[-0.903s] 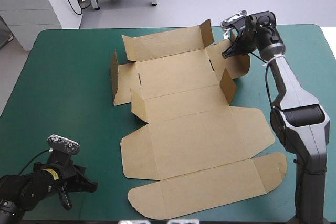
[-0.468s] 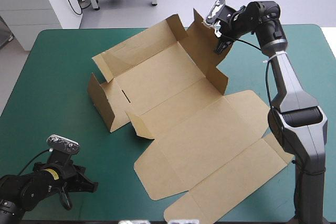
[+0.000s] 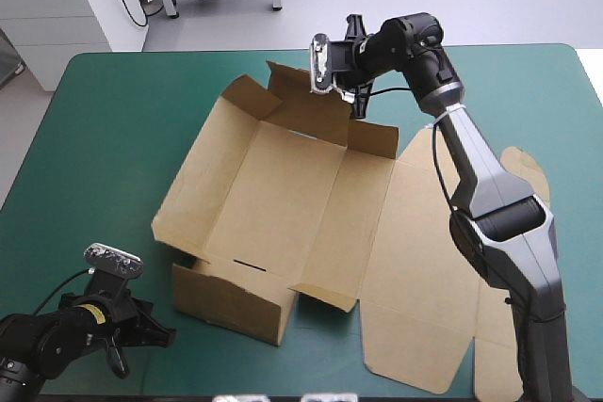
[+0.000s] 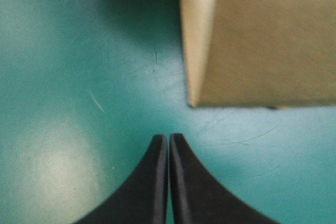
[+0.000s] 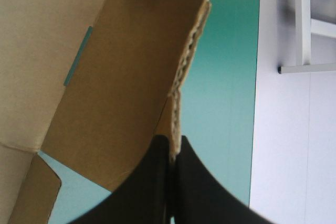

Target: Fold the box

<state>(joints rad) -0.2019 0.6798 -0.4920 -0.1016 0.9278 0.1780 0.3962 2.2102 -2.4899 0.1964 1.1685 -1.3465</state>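
Box (image 3: pixel 283 204) stretches near-left from right gripper (image 5: pixel 172 148), clamped on its far wall. Left gripper (image 4: pixel 168 141), clenched empty, sits beside its near wall.

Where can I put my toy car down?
The widest bare teal-green cover lies between the table's left edge and the box. Another patch is the far right corner. The middle is crowded: the right gripper holds the box's far wall, the left gripper sits by its near corner.

The brown box (image 3: pixel 273 195) is set at the middle of the table (image 3: pixel 113 120), walls raised, its lid panels laid flat.
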